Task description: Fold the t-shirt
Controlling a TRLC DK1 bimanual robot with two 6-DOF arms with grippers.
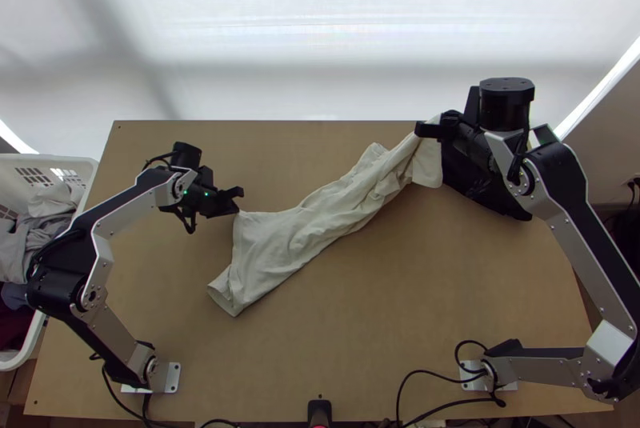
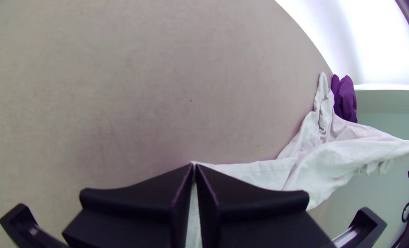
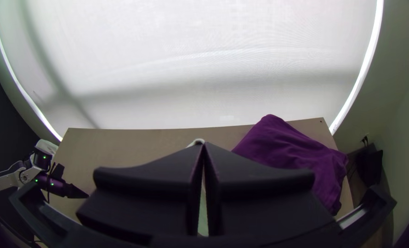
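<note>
The cream t-shirt (image 1: 320, 208) lies bunched lengthwise in a long diagonal strip, its wider end flat on the table at the left. My left gripper (image 1: 238, 198) is low at a corner of that wider end. In the left wrist view, the left gripper (image 2: 195, 170) is shut on this corner of the t-shirt (image 2: 264, 172). My right gripper (image 1: 426, 130) holds the far right end raised, and a loose flap hangs beside it. From its own wrist, the right gripper (image 3: 203, 147) appears shut, with a bit of t-shirt (image 3: 196, 142) at the fingertips.
A dark purple cloth (image 3: 296, 156) lies at the table's far right, partly under the right arm in the top view. A white laundry basket (image 1: 90, 168) holding clothes stands beyond the left edge. Bare table (image 1: 384, 308) extends in front of the t-shirt; cables run along the near edge.
</note>
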